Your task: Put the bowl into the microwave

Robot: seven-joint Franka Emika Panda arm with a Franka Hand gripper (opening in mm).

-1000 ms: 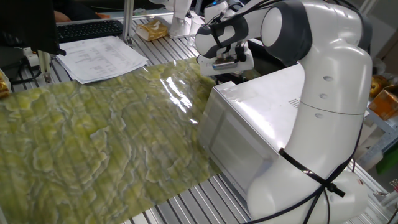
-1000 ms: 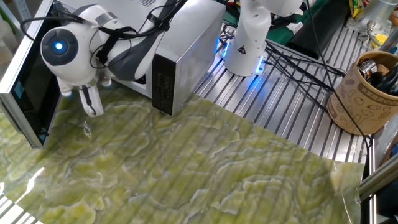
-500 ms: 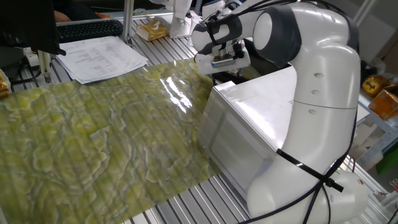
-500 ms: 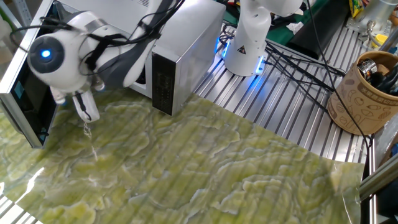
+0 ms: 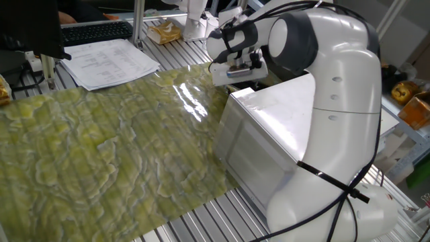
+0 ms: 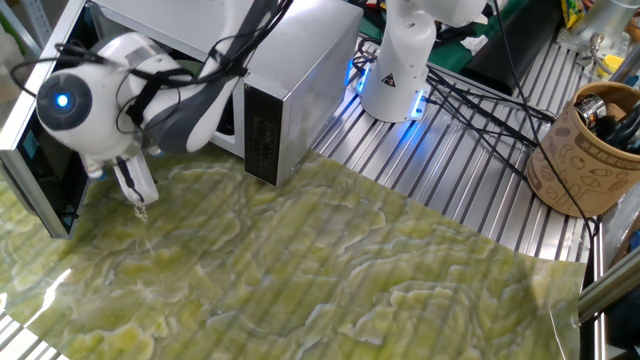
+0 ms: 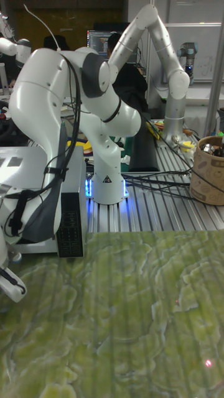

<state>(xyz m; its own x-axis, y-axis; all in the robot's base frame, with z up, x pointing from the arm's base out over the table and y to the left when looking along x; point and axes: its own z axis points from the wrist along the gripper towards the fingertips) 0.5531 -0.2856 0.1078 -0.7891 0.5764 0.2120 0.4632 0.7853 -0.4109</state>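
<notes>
The gripper hangs low over the green mat, just in front of the open mouth of the microwave. Its fingers point down, with nothing between them, but whether they are open or closed I cannot tell. The open door stands right beside the gripper, on its outer side, and the microwave body is behind it.

The bowl does not show in any view. No bowl lies on the mat around the gripper, so I judge it is probably already inside the cavity, hidden behind the arm; this is not sure.

The risk now, I think, is a collision. The wrist is squeezed between door and microwave front, so a careless sideways move could hit the door edge. A low move could also drag the fingertips on the mat and wrinkle it.
</notes>
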